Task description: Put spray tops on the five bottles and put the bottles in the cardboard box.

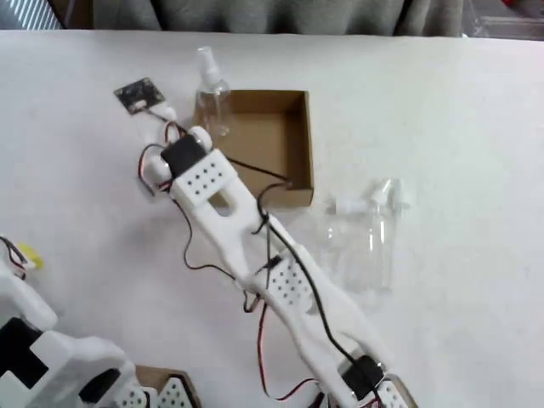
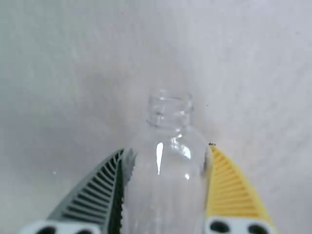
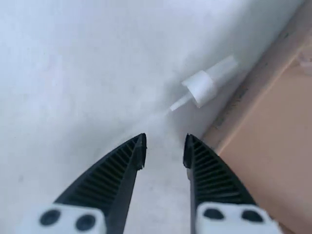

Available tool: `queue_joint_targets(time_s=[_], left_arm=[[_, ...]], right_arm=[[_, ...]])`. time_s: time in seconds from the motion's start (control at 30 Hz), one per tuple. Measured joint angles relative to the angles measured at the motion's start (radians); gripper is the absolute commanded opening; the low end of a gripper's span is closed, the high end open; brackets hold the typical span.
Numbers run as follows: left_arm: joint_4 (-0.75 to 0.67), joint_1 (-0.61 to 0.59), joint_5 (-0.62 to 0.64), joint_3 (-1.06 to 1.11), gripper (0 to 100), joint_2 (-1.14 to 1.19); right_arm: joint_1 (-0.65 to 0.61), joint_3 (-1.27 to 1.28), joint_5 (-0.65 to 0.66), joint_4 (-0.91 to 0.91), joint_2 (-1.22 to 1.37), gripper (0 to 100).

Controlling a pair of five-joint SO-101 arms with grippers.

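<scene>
Light, slick, uncapped bottle [image 2: 165, 175] sits clamped at its belly in the left gripper [image 2: 166, 151]; right gripper [image 3: 164, 146] parted and empty, small stiff spray top [image 3: 204, 85] on the bench [image 3: 73, 58] just ahead, beside the cardboard box [image 3: 273, 146] wall, so best pinched at its collar.

My right arm [image 1: 280, 280], across the lower middle of the high view, is white printed plastic with panels of small holes, black servo blocks [image 1: 181, 155] at the joints and thin red and black cables [image 1: 260, 348] looping alongside. My left arm [image 1: 59, 361], in the lower left corner, is the same white with a black block. The right end effector [image 3: 165, 141] has two black ribbed fingers [image 3: 117, 180] on white bases with dark screw holes, while the left end effector [image 2: 166, 151] pairs a dark grey ribbed finger [image 2: 92, 197] with a yellow one [image 2: 231, 187].
</scene>
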Motion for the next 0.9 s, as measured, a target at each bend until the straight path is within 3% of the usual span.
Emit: queue_joint_targets(time_s=[0.47, 0.63, 0.9], left_arm=[[0.0, 0.002, -0.003, 0.0, 2, 0.0], [0.0, 0.002, -0.026, 0.0, 2, 0.0], [0.003, 0.002, -0.034, 0.0, 2, 0.003]], right_arm=[[0.002, -0.078, 0.0, -0.107, 0.193, 12.6], [0.003, -0.089, 0.0, -0.135, 0.259, 0.7], [0.006, -0.094, 0.0, -0.06, 0.255, 1.5]])
